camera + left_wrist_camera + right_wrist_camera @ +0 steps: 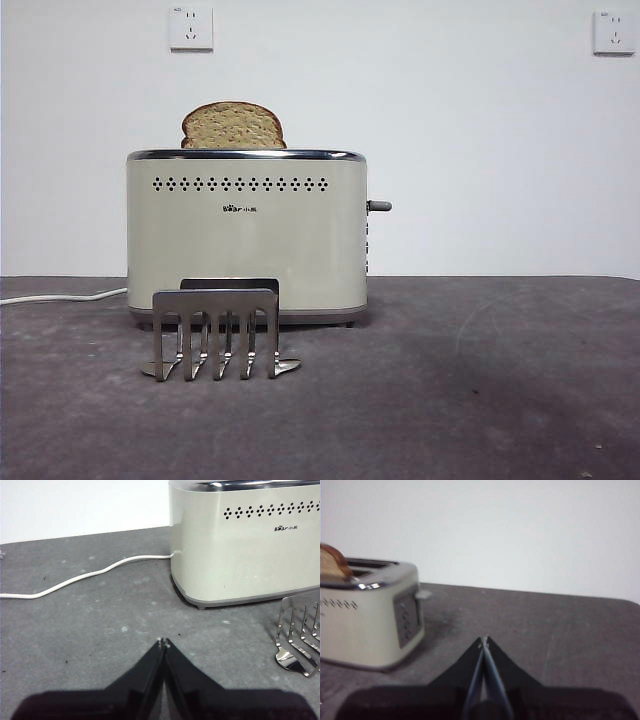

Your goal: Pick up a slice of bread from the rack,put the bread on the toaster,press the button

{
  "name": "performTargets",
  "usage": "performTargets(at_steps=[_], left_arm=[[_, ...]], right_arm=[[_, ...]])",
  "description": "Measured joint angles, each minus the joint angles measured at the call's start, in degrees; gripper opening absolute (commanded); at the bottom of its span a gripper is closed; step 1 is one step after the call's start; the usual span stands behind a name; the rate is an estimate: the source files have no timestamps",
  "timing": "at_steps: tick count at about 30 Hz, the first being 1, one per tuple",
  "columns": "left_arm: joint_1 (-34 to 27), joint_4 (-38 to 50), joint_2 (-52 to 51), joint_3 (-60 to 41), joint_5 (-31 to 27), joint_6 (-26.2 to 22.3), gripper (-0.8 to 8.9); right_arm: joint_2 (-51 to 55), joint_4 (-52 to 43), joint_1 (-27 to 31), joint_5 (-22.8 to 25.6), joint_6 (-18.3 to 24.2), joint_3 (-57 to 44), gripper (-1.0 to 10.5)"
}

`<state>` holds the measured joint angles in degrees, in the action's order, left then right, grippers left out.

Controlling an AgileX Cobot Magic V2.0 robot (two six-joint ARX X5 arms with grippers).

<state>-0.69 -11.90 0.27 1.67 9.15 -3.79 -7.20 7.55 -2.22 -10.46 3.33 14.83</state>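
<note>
Bread (233, 125) seen standing in the toaster (246, 235), rounded top poking above the chrome rim, lower part sunk in the slot. Rack (215, 331) left bare on the bench (480, 390), just in front of the toaster's base, apart from it.

Left claw (163, 641) pressed together, pinching nothing, hanging low over the bench; toaster ahead and off to one side, rack prongs near the edge of that view, a white cord (85, 575) trailing across the bench beyond. Right claw (484, 640) likewise pressed together and bare, well apart from the toaster, facing its lever end; bread visible at the far corner of that view.

Judged from the layout: pick and placement done, only the press remaining. Lever (378, 206) appeared as a small grey stub jutting from the toaster's side, at its upper position as far as could be told. Probably stiff, sprung, needing a firm downward push rather than a grip; closed tips laid on top of the stub should do, squarely, since the knob looked small and smooth enough to slip off. Toaster likely light for its bulk, so liable to tip or slide under an off-centre push. Bread soft and crumbly, best left alone. Right claw better placed for the press, being on the lever side.
</note>
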Motion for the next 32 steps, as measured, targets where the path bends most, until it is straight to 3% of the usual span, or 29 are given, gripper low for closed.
performTargets(at_steps=[13,32], left_arm=[[0.0,0.0,0.0,0.0,0.0,0.0,-0.04],[0.0,0.0,0.0,0.0,0.0,0.0,-0.04]], right_arm=[[6.6,-1.0,0.0,0.2,-1.7,-13.3,0.0],[7.0,1.4,0.0,1.7,-5.6,-14.0,0.0]])
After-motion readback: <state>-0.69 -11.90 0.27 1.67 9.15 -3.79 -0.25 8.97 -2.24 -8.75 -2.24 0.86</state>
